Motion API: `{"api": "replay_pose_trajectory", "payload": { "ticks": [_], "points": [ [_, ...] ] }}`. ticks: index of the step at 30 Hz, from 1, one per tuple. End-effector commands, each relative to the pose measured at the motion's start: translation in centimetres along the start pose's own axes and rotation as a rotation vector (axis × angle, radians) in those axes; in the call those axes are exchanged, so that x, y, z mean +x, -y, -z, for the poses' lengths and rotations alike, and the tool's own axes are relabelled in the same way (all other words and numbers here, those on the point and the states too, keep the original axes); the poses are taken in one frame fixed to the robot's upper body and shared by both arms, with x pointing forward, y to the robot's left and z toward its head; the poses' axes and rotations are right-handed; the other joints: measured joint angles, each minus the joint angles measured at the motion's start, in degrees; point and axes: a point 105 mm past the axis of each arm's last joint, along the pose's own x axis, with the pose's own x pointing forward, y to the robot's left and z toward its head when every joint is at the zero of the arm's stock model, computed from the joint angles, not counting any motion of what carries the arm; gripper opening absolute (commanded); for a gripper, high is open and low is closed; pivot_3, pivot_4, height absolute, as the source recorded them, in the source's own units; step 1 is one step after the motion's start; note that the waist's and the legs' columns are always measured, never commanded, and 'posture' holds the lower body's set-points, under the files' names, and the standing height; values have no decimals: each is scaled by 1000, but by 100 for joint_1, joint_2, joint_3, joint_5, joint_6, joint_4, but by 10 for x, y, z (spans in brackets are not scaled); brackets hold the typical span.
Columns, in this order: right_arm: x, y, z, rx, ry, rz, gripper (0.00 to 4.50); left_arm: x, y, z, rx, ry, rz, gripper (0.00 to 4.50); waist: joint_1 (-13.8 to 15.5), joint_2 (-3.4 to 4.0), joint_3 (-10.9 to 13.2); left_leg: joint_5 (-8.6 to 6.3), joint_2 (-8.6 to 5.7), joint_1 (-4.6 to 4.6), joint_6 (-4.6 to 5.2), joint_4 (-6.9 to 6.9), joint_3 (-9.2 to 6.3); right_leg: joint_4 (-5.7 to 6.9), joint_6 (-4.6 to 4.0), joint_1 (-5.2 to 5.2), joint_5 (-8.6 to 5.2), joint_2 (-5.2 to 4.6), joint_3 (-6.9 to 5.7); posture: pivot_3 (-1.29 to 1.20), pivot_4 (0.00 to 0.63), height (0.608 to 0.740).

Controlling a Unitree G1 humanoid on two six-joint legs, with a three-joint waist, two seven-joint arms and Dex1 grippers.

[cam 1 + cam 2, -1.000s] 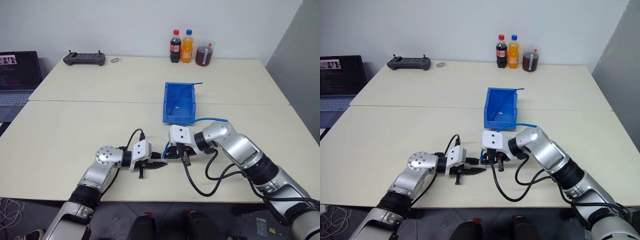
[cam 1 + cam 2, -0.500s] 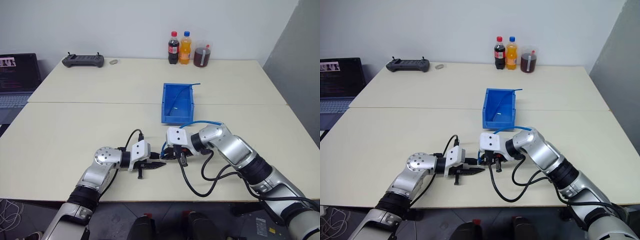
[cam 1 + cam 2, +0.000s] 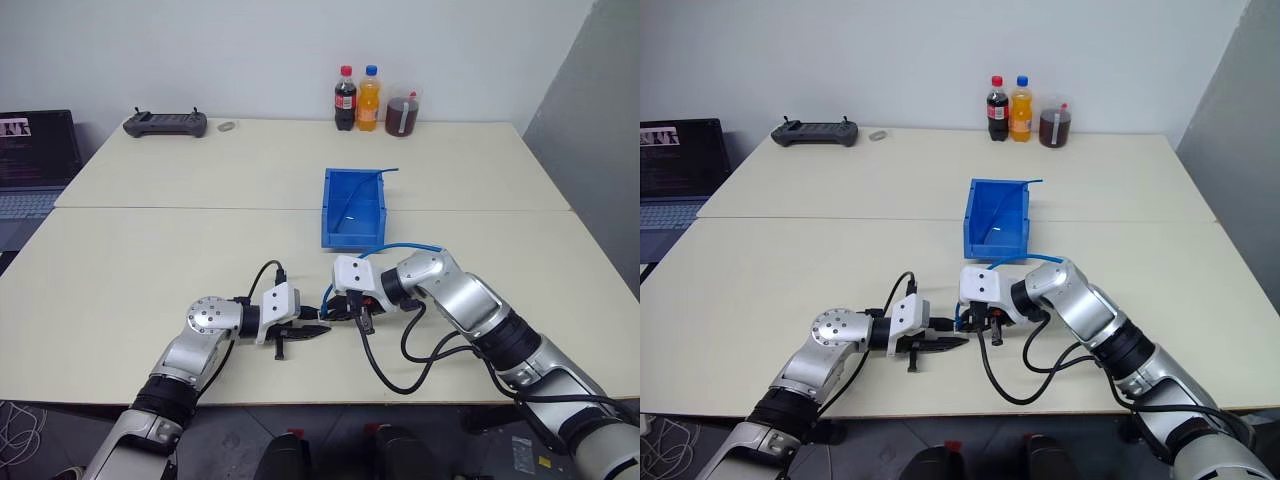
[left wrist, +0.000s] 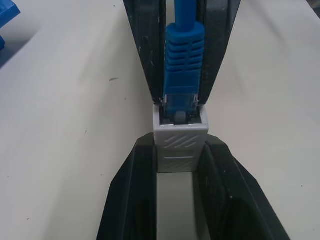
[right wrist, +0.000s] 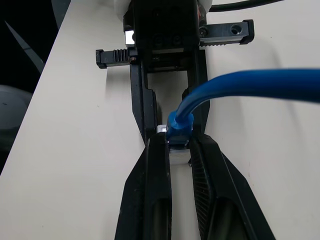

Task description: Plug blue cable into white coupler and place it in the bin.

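Between my two grippers: white coupler [image 4: 180,141] clamped in left gripper [image 4: 179,165] fingers, socket facing right gripper [image 5: 179,150]. Blue cable [image 4: 183,75] plug boot pinched by right gripper, clear tip sitting in coupler's socket mouth; can't tell if fully seated. I see both grippers tip to tip, just above table [image 3: 150,260], near its front edge. Cable arcs back over right wrist toward bin [image 3: 352,208], which stands beyond right gripper, well apart. Far beyond bin: two bottles [image 3: 370,98] and a jug. Far beyond left gripper: controller [image 3: 165,123], laptop [image 3: 35,160].
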Motion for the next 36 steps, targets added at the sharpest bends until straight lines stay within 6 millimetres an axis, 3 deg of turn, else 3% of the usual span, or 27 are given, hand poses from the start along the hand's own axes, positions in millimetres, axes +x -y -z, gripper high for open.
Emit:
{"api": "replay_pose_trajectory", "payload": {
  "ticks": [1, 2, 3, 11, 13, 16, 20, 23, 32, 36],
  "points": [
    [5, 2, 26, 106, -64, 31, 249, 0, 8, -2, 29, -4, 33, 785, -8, 0, 0, 0, 0, 2, 0, 0, 1, 3, -1, 0, -1, 0, 1, 0, 150, 740],
    [4, 4, 23, 106, -48, 44, 249, 0, 7, -4, 25, 6, 29, 785, -11, 0, 0, 0, 0, 3, 0, 0, 1, 6, -2, 0, -1, 1, 1, 0, 150, 740],
    [3, 5, 22, 107, -38, 54, 249, 0, 6, -5, 21, 14, 27, 1485, -13, 0, 0, 0, 1, 4, 0, 0, 0, 7, -2, 0, -2, 2, 1, 0, 150, 740],
    [-22, 10, -5, 262, 115, 121, 249, -18, -7, -29, 29, 86, -133, 3214, 30, 1, 8, 0, -1, -15, -1, 5, -9, 10, -5, -9, -3, -4, -4, 0, 150, 740],
    [-34, 12, -12, 327, 159, 140, 249, -24, -6, -37, 20, 108, -182, 3676, 32, 3, 11, 0, -2, -20, -1, 5, -10, 7, -5, -12, -3, -7, -6, 0, 150, 740],
    [-75, 33, -36, 482, 285, 213, 249, -36, -10, -64, -5, 185, -353, 4371, 32, 5, 21, 0, -5, -27, -1, 4, -10, -1, -5, -12, -3, -15, -6, 0, 150, 740],
    [-108, 68, -54, 592, 363, 299, 249, -42, -13, -89, -56, 267, -520, 4446, 28, 6, 31, 0, -8, -26, -1, 4, -10, 0, -3, -12, -2, -19, -6, 0, 150, 740],
    [-122, 98, -59, 657, 396, 374, 249, -48, -26, -96, -65, 287, -686, 4446, 27, 4, 28, 0, -7, -20, -1, -2, -12, -3, -3, -8, -2, -15, -8, 0, 150, 740],
    [-124, 155, -37, 683, 333, 577, 249, -28, -11, -96, -193, 333, -744, 4446, 27, 6, 31, -3, -10, -33, 2, -13, 13, -39, -2, -13, 1, -16, 13, 0, 150, 740],
    [-128, 168, -33, 708, 338, 660, 1420, -23, -8, -100, -198, 346, -742, 4500, 28, 6, 31, -3, -8, -35, 2, -18, 13, -39, -2, -15, 2, -16, 12, 0, 150, 740]
  ]
}}
